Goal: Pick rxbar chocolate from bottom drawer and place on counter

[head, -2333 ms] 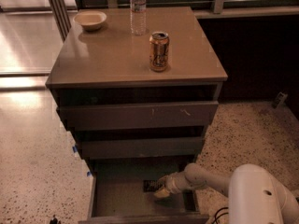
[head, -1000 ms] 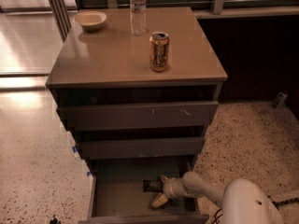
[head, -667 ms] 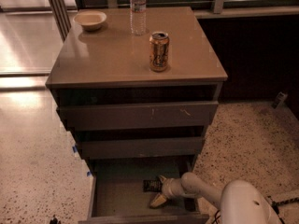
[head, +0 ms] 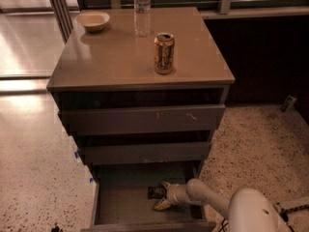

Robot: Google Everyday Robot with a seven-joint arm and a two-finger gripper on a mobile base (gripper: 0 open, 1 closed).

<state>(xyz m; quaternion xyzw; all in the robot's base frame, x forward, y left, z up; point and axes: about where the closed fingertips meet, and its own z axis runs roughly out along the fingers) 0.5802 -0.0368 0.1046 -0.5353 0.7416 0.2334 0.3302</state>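
The bottom drawer [head: 120, 202] is pulled open under the two upper drawers. A small dark rxbar chocolate [head: 155, 192] lies flat on its floor near the middle. My gripper [head: 163, 195] reaches into the drawer from the right, its pale fingers [head: 161, 205] spread on either side of the bar's right end, open. The bar rests on the drawer floor. The counter [head: 111, 57] is the glossy tan cabinet top above.
On the counter stand an orange drink can [head: 164, 52], a clear water bottle [head: 142, 11] and a pale bowl [head: 93, 21]. My white arm [head: 251, 211] fills the lower right. Speckled floor [head: 260, 144] surrounds the cabinet.
The gripper has moved slightly left and deeper into the drawer, closing in on the bar's right end. The bar has not moved.
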